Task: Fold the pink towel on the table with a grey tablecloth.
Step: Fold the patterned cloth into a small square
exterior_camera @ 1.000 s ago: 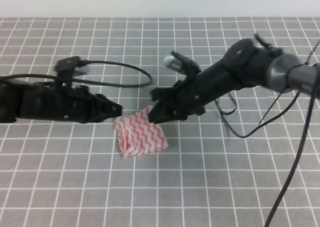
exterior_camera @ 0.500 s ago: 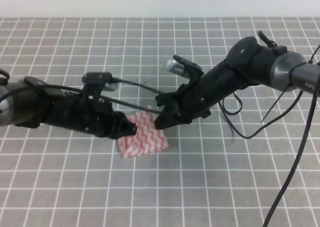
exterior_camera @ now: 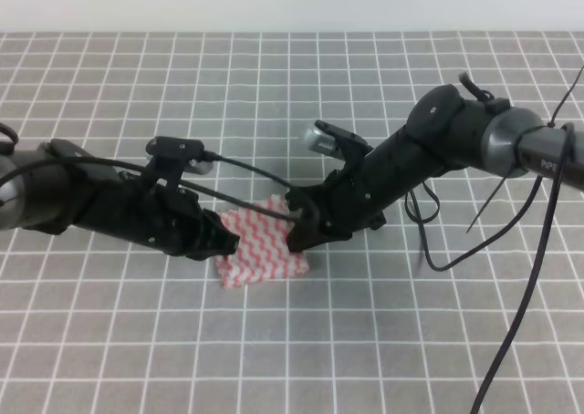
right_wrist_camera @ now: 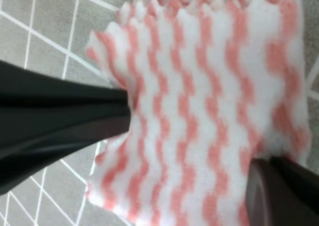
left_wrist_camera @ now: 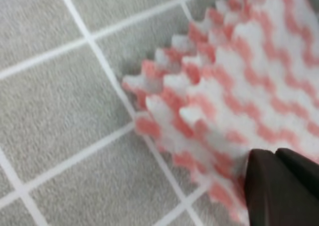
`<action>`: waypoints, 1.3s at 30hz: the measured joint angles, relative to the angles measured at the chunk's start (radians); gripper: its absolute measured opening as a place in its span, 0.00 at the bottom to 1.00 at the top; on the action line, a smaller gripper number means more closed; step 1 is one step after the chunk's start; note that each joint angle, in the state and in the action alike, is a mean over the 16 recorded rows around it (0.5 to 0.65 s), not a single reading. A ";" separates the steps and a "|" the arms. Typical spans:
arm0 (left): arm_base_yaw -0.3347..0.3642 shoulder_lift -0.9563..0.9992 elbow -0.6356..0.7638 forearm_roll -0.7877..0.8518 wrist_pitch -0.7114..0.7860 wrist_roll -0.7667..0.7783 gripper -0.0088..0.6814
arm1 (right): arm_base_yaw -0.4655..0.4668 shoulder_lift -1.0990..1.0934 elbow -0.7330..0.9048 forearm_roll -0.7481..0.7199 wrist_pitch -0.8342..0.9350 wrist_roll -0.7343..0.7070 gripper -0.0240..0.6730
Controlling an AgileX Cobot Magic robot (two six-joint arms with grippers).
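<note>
On the table (exterior_camera: pixel 109 341) the towel (exterior_camera: pixel 265 250) lies folded small near the middle. Both arms have dropped lower in the last second, so the left gripper (exterior_camera: pixel 228 243) and right gripper (exterior_camera: pixel 297 236) now press its opposite edges, probably flattening the fold. Neither's opening is visible; I cannot tell.

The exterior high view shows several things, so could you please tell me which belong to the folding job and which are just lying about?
Belonging to the job:
- pink towel, already folded small
- table with a grey tablecloth
- left gripper, at the towel's left edge
- right gripper, at its right edge

Just lying about:
- nothing loose; only the arms' black cables
</note>
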 joint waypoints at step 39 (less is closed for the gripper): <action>-0.016 -0.032 -0.009 0.158 0.121 -0.118 0.01 | -0.001 0.004 -0.001 0.003 -0.007 -0.002 0.01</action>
